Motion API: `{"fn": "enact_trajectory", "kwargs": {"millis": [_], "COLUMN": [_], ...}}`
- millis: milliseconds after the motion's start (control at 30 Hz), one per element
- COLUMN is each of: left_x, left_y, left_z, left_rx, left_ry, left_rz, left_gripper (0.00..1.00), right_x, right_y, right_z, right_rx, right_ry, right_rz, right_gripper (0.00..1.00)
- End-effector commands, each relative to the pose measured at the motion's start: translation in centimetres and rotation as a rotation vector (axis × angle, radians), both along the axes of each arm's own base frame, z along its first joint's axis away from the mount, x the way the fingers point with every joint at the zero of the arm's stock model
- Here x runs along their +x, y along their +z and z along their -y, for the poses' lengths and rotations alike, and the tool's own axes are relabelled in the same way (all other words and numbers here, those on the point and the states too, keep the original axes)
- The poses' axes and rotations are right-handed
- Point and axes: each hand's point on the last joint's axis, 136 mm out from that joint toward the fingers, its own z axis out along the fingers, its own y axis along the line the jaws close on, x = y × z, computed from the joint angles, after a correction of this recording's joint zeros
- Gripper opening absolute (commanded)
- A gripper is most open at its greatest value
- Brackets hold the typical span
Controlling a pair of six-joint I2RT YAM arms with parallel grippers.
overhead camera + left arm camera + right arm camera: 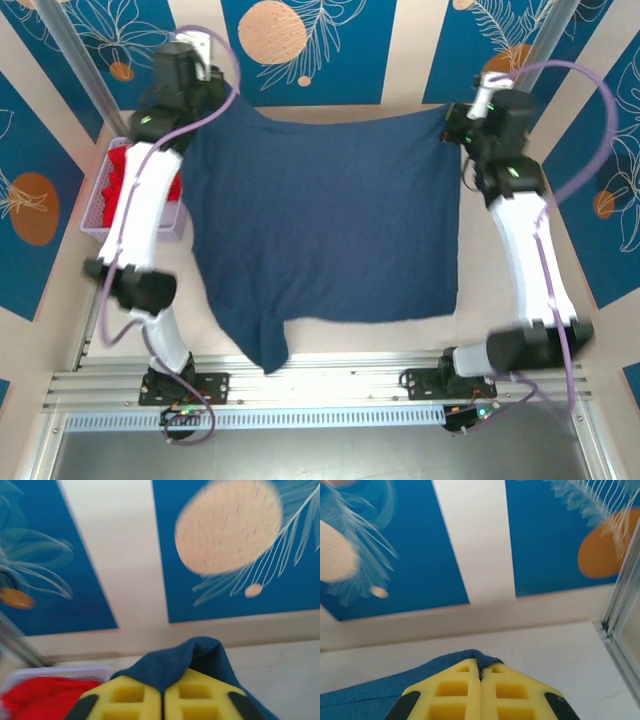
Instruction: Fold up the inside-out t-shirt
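The inside-out t-shirt [325, 225] is a navy blue cloth held up and stretched wide above the table, with one sleeve hanging toward the near edge. At the shirt's far left corner my left gripper [200, 112] is shut on a fold of the navy fabric [185, 662], which bulges up between the yellow fingers [131, 696]. My right gripper [455, 125] is at the far right corner, with its yellow fingers [462, 690] shut on the shirt's hemmed edge [445, 664]. The print and label are hidden.
A pale basket [100, 215] with a red garment [125, 175] stands at the table's left edge, beside the left arm. The red garment [45, 697] is also in the left wrist view. Blue patterned walls enclose the table, and metal rails [320, 385] run along the near edge.
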Motion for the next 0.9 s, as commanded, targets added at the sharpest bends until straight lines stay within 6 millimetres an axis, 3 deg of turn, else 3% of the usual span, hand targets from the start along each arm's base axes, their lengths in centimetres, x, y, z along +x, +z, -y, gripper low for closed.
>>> {"fn": "enact_trajectory", "kwargs": {"millis": [0, 67, 133, 200, 300, 433, 533, 700, 867], "left_x": [8.2, 11.6, 13.0, 12.7, 10.1, 4.1, -1.6, -10.6, -17.5], "left_y": [-7.9, -11.8, -14.9, -16.8, -17.4, -18.7, -20.3, -23.8, -26.3], "left_z": [3.1, 4.5, 4.7, 4.8, 4.7, 5.3, 5.2, 3.8, 3.1], "left_rx": [-0.141, -0.220, -0.293, -0.307, -0.325, -0.387, -0.452, -0.504, -0.473], "left_ry": [-0.092, -0.126, -0.129, -0.129, -0.127, -0.147, -0.139, -0.109, -0.125], "left_rz": [-0.076, -0.062, -0.099, -0.164, -0.248, -0.388, -0.432, -0.493, -0.618], "left_gripper": [0.30, 0.51, 0.61, 0.72, 0.75, 0.78, 0.79, 0.80, 0.80], "right_x": [9.2, 13.1, 14.4, 13.8, 10.2, 2.1, -3.2, -7.2, -11.2], "right_y": [-7.6, -12.1, -14.9, -16.8, -19.3, -22.9, -25.7, -29.1, -30.1], "right_z": [2.7, 3.0, 2.1, 0.6, -2.5, -8.2, -10.4, -9.4, -8.0], "right_rx": [-0.037, -0.011, 0.005, 0.016, 0.073, 0.241, 0.353, 0.364, 0.368], "right_ry": [-0.112, -0.128, -0.100, -0.054, 0.032, 0.171, 0.223, 0.182, 0.137], "right_rz": [-0.091, -0.210, -0.301, -0.380, -0.502, -0.664, -0.773, -0.891, -0.961], "right_gripper": [0.21, 0.31, 0.37, 0.42, 0.44, 0.44, 0.44, 0.44, 0.43]}}
